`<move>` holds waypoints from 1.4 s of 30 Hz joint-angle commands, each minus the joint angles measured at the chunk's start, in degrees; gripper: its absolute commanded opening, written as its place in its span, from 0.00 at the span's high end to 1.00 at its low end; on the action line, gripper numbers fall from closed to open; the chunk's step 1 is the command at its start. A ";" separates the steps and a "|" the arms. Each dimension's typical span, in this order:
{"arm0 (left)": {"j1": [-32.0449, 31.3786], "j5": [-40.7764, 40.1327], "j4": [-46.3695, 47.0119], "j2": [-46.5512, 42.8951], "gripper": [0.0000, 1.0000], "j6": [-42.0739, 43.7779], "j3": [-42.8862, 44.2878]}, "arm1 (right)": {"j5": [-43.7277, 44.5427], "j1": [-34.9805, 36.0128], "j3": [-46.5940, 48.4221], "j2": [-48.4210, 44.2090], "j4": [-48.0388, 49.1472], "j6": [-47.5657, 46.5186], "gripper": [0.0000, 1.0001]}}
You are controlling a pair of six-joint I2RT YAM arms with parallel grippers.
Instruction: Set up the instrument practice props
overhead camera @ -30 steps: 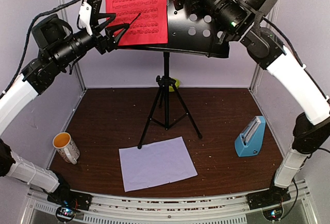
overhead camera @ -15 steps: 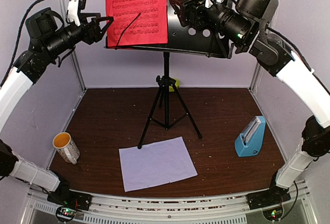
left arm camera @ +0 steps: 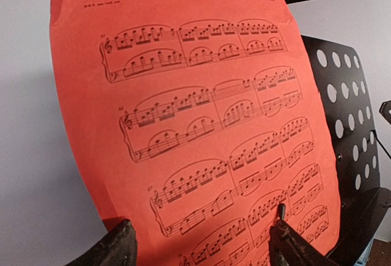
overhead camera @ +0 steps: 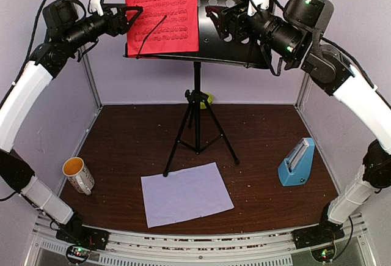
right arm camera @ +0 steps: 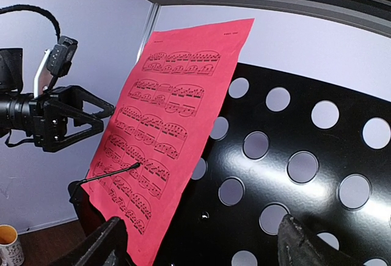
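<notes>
Judged about halfway: red sheet (overhead camera: 162, 12) propped on the stand (overhead camera: 235, 33) just ahead of the left jaws and right jaws, both released and empty, with white sheet (overhead camera: 186, 194) and metronome (overhead camera: 297, 162) yet to lift from the worktop (overhead camera: 122, 137) well below them.

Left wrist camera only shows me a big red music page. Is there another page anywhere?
Observer: Yes, a white sheet lies flat on the table, in front of the stand's tripod.
Operator: Is there a ticking thing too?
Observer: A blue metronome stands near the table's right edge.
Operator: Anything to drink from?
Observer: A mug sits near the left edge.
</notes>
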 commanded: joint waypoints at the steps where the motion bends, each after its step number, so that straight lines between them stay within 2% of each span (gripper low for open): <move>1: 0.31 5.87 2.67 1.86 0.25 -1.32 3.94 | 0.46 -0.11 -1.03 -1.62 0.71 0.50 0.15; 9: 0.28 7.16 0.66 4.02 0.26 -0.25 7.94 | 0.38 -0.07 -1.04 -1.47 0.89 0.56 0.15; 14: 0.52 -6.62 1.17 0.06 0.24 0.25 4.19 | 0.59 -0.14 -1.18 -1.63 0.80 0.48 0.15; 16: 1.36 -8.94 0.37 -0.21 0.22 -0.84 4.10 | 0.64 -0.15 -1.39 -1.77 0.80 0.47 0.15; 33: 1.35 1.50 -1.60 8.43 0.21 -4.41 15.09 | 0.97 -0.13 -2.31 -2.23 1.20 -0.43 0.15; 42: -1.06 0.48 -3.51 9.34 0.21 0.29 16.94 | 0.93 -0.08 -2.79 -2.37 1.33 -0.54 0.15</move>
